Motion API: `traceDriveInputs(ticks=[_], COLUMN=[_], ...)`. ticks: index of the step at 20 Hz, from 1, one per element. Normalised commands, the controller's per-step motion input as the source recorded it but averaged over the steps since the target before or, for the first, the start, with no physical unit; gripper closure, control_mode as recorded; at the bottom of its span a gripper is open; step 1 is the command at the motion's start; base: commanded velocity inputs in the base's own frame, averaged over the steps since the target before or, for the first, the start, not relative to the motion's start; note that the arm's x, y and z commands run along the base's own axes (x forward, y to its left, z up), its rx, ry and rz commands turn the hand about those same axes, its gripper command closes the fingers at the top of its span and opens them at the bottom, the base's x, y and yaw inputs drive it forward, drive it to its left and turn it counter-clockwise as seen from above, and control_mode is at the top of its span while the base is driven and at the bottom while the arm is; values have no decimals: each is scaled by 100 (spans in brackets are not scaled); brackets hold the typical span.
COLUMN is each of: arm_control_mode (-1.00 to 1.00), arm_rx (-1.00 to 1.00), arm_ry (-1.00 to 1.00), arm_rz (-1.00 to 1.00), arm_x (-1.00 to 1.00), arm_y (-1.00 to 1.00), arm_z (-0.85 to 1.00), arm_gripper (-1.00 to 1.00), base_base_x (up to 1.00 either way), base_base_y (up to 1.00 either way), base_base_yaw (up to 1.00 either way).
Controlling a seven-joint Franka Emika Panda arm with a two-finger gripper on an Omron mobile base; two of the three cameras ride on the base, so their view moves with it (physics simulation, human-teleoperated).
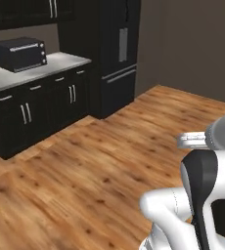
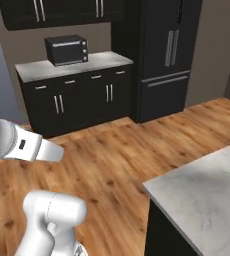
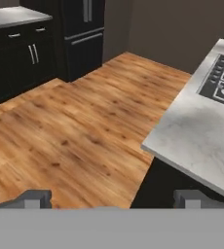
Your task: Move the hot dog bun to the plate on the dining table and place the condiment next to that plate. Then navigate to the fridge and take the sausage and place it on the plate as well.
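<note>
Two steps look to be left, judging by the scene: reach the fridge (image 2: 168, 55), then fetch the sausage and carry it to the plate. Bun, condiment, plate and dining table are not where I can check them from here, so I can't confirm that part is done; the base heading fridge-ward with nothing in hand suggests it is.

Fridge stands closed at the far wall, both doors shut, slim grey handles upright, drawer front below. It sits at the right end of the black cabinet run (image 2: 77, 97), touching it. Well apart from the robot, open wood floor (image 1: 85, 166) between.

Gripper (image 3: 113, 198): fingertips spread wide, nothing between them. Hand view looks over the floor toward the fridge, with the corner of a marble counter (image 3: 201, 131) just to one side, cooktop (image 3: 221, 80) set into its far part. That counter corner is near the base on the right, so the drive line needs to stay clear of it.

Toaster oven (image 2: 67, 50) sits on the grey countertop (image 2: 47, 70) left of the fridge, toward its back edge. Not task-relevant.

Sausage presumably inside the fridge; door still has to be opened before any pick.
</note>
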Motion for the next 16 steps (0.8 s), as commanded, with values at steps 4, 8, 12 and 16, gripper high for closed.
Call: traceDriveInputs(ticks=[4, 8, 12, 16], arm_control_mode=[100, 100, 100, 100], arm_rx=[0, 0, 0, 0], arm_ry=[0, 0, 0, 0], arm_rz=[0, 0, 0, 0], arm_x=[0, 0, 0, 0], arm_y=[0, 0, 0, 0], arm_z=[0, 0, 0, 0], arm_gripper=[-100, -100, -100, -100], base_base_x=[91, 98, 100, 100], base_base_y=[57, 50, 48, 35], base_base_yaw=[-32, -33, -34, -31])
